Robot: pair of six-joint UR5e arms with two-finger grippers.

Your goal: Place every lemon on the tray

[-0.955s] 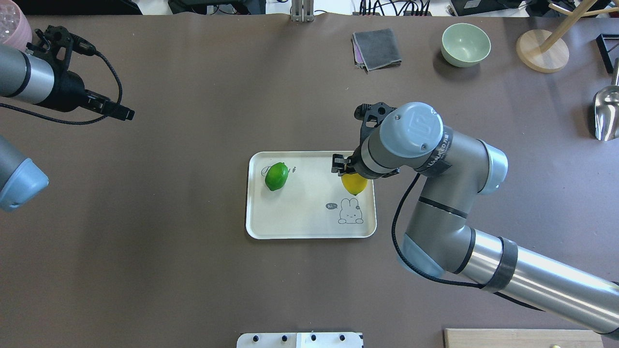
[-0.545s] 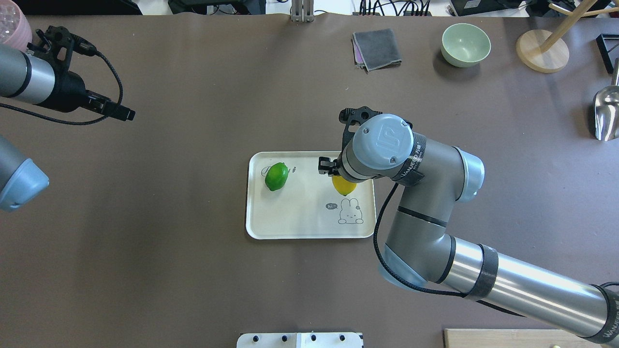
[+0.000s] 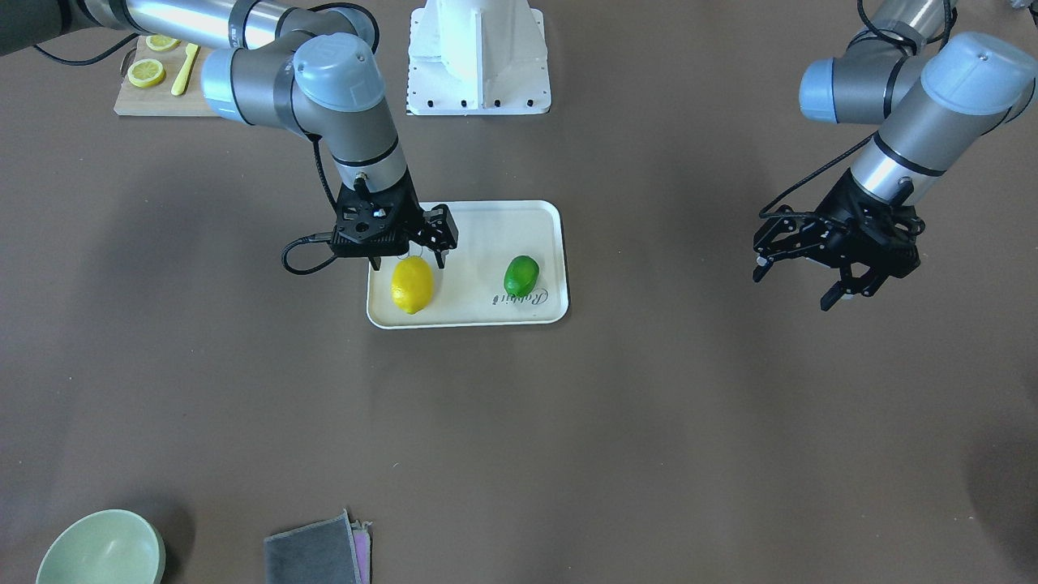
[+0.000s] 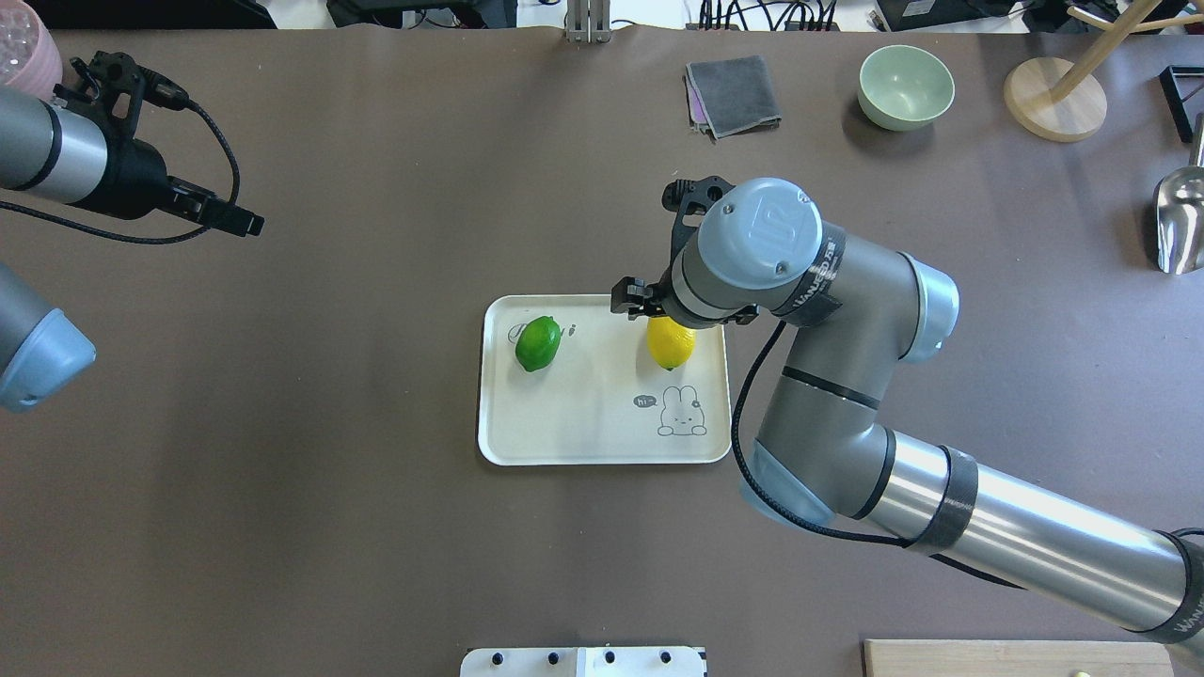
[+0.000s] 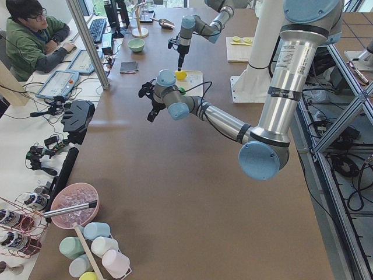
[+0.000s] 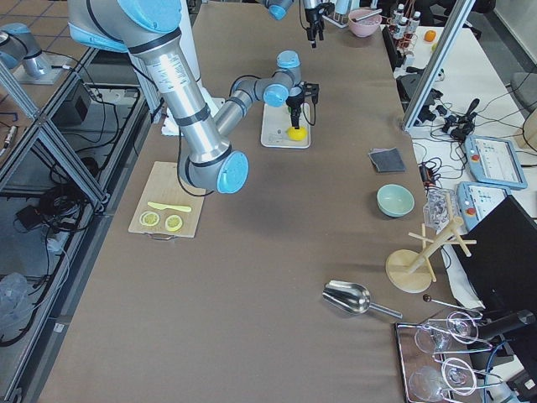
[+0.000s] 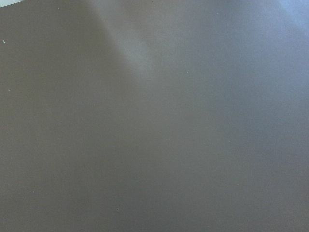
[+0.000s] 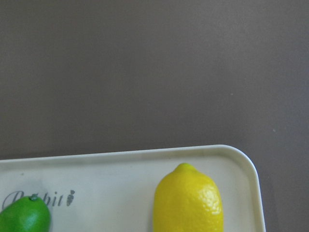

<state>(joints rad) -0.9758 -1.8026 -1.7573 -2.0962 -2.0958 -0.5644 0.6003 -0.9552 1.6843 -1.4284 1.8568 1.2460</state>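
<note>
Closest to me is my white base plate (image 3: 478, 57), and off to my right the wooden cutting board (image 3: 150, 104) carries two thin lemon slices (image 3: 146, 73) and a small yellow utensil (image 3: 185, 69). Further out, in the middle of the brown table (image 4: 376, 527), lies the cream tray (image 4: 583, 423), long side toward me, with the rabbit drawing (image 4: 682, 412) in its near right corner. Both lemons rest on the tray's far half. The yellow lemon (image 3: 412, 285) lies on the right side, lengthwise toward the far rim. The green lemon (image 3: 521, 276) lies on the left side, well apart from it and next to the "Rabbit" script (image 3: 519, 298). My right gripper (image 3: 409, 261) hangs over the far end of the yellow lemon with its fingers (image 3: 442, 258) spread wider than the fruit. It grips nothing, and the fruit sits on the tray floor on its own. My right wrist camera looks down on that lemon's far tip and the tray's rounded far corner, with none of my fingers in its picture. My left gripper (image 3: 792, 290) is well off to my left above bare table, fingers parted and empty, and its wrist camera sees only brown surface. Along the far edge on my right sit a folded grey cloth (image 4: 734, 94), a pale green bowl (image 4: 905, 86) and a round wooden stand base (image 4: 1053, 99), with a metal scoop (image 4: 1180, 221) out at the right end.
</note>
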